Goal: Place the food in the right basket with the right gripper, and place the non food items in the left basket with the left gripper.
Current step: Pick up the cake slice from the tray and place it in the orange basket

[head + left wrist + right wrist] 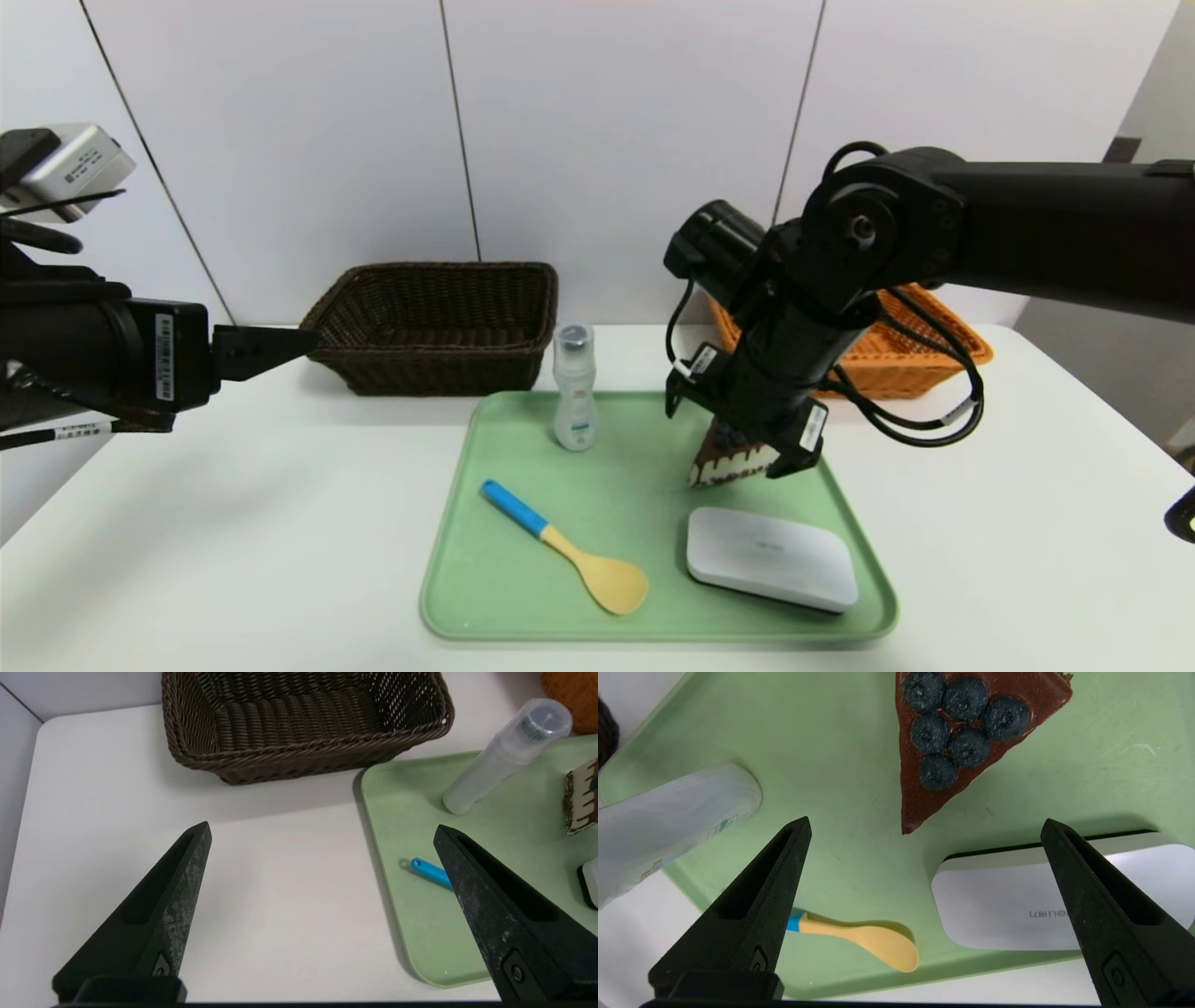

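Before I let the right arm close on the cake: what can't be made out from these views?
- Cake slice, head view: mostly covered by the right wrist.
- Orange basket inside: blocked by the right arm.
- Spoon, left wrist view: bowl hidden behind a finger of the open left gripper.

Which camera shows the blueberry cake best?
The right wrist view: the triangular chocolate cake slice shows from above, blueberries clear. The head view shows only its layered side, half hidden behind the right claw. The left wrist view catches just an edge.
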Controlling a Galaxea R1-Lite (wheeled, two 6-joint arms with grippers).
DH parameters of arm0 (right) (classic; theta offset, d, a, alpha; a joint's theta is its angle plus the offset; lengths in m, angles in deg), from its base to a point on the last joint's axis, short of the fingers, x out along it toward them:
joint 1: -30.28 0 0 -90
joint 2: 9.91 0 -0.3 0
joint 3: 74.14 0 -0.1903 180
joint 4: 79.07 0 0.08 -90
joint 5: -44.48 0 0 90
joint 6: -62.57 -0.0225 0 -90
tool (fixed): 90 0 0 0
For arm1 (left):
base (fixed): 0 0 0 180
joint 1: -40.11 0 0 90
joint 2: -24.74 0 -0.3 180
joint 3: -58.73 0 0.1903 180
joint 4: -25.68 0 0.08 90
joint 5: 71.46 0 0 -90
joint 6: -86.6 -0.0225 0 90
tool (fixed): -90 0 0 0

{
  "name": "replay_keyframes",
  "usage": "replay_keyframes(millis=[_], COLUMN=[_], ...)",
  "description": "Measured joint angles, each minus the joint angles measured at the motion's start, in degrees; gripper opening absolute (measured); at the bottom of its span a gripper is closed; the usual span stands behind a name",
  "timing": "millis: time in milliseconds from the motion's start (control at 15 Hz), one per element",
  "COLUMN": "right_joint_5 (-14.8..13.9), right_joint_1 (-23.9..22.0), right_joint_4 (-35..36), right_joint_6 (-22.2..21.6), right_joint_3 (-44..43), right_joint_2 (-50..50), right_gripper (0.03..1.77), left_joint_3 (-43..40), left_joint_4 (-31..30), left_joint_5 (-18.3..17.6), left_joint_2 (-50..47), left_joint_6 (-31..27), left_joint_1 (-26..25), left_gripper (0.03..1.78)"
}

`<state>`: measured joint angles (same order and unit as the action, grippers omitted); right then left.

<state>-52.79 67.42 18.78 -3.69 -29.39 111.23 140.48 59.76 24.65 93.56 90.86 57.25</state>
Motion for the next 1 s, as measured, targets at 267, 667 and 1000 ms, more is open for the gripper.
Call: replay_keyframes(millis=[267,667,1000], right_joint_5=[-0.48,-0.61,-2.29], right_joint_1=[-1.07,-2.63,-2.74], right_joint_4=[0.16,1.62,1.73], right_joint_6=[-0.02,-0.02,0.13], right_joint_3=[0.04,0.00,0.00], right_joint_2=[1.90,4.30,6.18], right_gripper=[1.70,1.70,1.70], left_joint_3=[-1.88,-2.02,-2.07], left_joint_4=[-3.23,-3.58,-3.56], left_joint_5=[-0.21,-0.18,-0.21], left_joint_2=[0.16,0.51,0.62], left_joint_6=[-0.17,-0.11,0.22], left_joint_1=[0.00,-0.02,-0.02], left_gripper=[1.69,1.69,1.69])
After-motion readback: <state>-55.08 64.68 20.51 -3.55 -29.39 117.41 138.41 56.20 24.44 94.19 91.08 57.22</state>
